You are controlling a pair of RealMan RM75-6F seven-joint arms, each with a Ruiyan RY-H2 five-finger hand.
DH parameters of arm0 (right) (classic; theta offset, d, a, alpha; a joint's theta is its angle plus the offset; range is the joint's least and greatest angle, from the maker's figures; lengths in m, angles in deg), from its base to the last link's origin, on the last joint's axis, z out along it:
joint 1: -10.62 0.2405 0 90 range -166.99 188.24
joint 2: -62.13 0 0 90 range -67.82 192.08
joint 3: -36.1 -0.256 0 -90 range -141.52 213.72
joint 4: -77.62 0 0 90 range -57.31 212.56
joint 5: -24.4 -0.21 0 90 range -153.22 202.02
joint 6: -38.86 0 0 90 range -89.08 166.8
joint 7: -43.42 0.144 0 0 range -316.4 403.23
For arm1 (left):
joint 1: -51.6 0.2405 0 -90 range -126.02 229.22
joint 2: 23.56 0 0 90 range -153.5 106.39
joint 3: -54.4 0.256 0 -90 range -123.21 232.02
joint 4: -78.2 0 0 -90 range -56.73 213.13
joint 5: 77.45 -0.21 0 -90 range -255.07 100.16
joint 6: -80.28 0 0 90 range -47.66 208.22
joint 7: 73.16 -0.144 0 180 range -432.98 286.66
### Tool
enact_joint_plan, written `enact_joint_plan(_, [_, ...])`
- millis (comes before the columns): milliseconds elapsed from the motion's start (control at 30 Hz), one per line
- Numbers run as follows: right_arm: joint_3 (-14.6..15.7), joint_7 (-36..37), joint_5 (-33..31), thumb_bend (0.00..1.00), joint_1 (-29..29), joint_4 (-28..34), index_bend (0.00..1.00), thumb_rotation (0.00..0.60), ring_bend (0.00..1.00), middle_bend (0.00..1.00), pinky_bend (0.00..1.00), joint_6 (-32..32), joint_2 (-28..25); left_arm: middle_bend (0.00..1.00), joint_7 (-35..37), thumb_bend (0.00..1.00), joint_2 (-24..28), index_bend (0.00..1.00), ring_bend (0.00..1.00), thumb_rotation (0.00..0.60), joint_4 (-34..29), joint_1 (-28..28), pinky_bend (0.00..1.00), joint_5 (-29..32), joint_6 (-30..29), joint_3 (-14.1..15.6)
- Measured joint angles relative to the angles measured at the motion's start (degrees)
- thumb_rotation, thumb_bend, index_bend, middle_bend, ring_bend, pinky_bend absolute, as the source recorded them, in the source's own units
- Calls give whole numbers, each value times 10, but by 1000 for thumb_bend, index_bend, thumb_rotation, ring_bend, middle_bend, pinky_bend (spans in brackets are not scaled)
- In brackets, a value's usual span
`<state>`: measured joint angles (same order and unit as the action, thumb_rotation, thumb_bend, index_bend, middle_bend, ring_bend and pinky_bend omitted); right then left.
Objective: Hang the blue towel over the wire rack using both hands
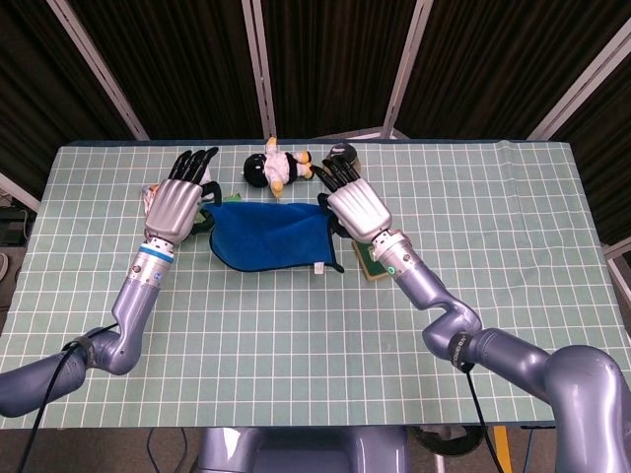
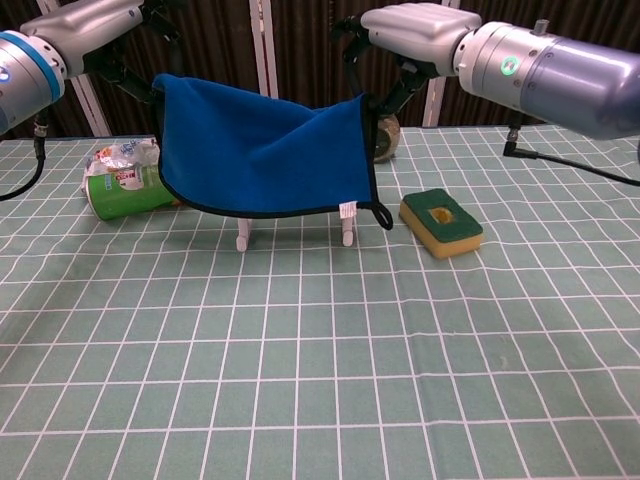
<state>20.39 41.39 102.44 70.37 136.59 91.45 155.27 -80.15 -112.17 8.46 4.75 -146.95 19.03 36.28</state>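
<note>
Both hands are up over the far middle of the table with the blue towel point(image 2: 262, 150) stretched between them. The left hand point(image 1: 178, 204) grips the towel's corner out at the 9 o'clock side, and the right hand point(image 2: 420, 24) grips the other top corner at the 3 o'clock side. The cloth sags in the middle and hangs in front of the wire rack point(image 2: 347, 235), so only the rack's white feet poke out under the hem; can't tell if the towel is actually touching the top bar. A green can point(image 2: 125, 192) lies on its side at 9 o'clock of the rack, and a yellow-green sponge point(image 2: 440, 222) sits at 3 o'clock. A small plush toy point(image 1: 275, 168) lies near the far edge at 12 o'clock.
</note>
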Motion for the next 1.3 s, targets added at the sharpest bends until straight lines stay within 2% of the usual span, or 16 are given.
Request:
enact_joint_plan(833, [18, 48, 7, 485, 2, -86, 647, 600, 0, 71, 0, -8, 48, 0, 23, 495, -48, 801, 0, 600, 74, -18, 0, 11, 36, 11])
enact_joint_plan(1067, [24, 57, 10, 439, 0, -99, 651, 600, 0, 71, 0, -12, 54, 0, 21, 497, -56, 764, 0, 600, 83, -21, 0, 19, 48, 11])
enact_joint_plan(1133, [25, 59, 9, 401, 0, -102, 653, 600, 0, 71, 0, -14, 56, 0, 15, 497, -57, 711, 0, 600, 83, -22, 0, 24, 51, 11])
enact_joint_plan(1200, [25, 61, 8, 328, -1, -104, 651, 600, 0, 71, 0, -15, 57, 0, 7, 496, -58, 565, 0, 600, 82, -23, 0, 31, 57, 10])
enact_joint_plan(1300, [27, 65, 9, 229, -2, -104, 632, 600, 0, 71, 0, -17, 56, 0, 2, 483, -57, 230, 0, 600, 76, -24, 0, 42, 67, 9])
